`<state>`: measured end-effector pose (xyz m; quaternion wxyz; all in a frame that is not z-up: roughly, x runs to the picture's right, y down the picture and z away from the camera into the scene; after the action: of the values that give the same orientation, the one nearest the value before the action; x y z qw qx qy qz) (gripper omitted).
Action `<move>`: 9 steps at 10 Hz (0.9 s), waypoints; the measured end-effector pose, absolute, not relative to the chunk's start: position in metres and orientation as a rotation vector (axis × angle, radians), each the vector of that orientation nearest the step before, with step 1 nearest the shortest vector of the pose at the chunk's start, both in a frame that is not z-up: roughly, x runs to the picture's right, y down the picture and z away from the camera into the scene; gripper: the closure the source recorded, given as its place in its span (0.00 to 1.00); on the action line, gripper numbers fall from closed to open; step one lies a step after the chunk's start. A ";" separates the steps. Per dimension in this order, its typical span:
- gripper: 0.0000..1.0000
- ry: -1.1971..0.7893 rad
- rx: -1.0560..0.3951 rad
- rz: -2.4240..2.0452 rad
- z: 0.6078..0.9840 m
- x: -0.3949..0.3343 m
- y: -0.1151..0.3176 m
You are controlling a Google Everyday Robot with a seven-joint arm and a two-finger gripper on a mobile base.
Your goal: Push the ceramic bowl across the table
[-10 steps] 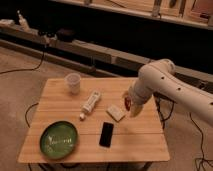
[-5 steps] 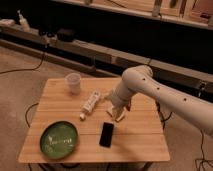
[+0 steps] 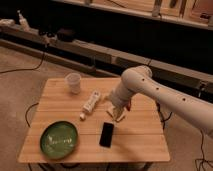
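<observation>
The ceramic bowl point(image 3: 59, 140) is a wide, shallow glossy green dish with pale marks inside, resting at the front left corner of the light wooden table point(image 3: 140, 142). My white arm reaches in from the right over the table's middle. My gripper point(image 3: 117, 110) hangs low at the arm's end, above a small pale packet near the table's centre, well to the right of the bowl and apart from it.
A translucent white cup point(image 3: 73, 83) stands at the back left. A white tube-like bottle point(image 3: 90, 102) lies in the middle. A black phone point(image 3: 106, 134) lies flat in front of the gripper. A pale packet point(image 3: 116, 114) lies under the gripper. Cables run over the floor.
My arm has swung left and its elbow has moved in over the table. The gripper stays near the pale packet. The bowl has not moved.
</observation>
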<state>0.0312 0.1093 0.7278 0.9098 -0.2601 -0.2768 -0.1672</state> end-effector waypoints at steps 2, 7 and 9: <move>0.35 -0.584 -0.536 -0.355 0.726 0.028 0.109; 0.35 -0.761 -0.470 -0.740 0.687 -0.096 0.098; 0.43 -0.757 -0.456 -0.926 0.690 -0.147 0.103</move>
<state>-0.1469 0.1027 0.6900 0.8020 -0.2127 -0.3530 -0.4323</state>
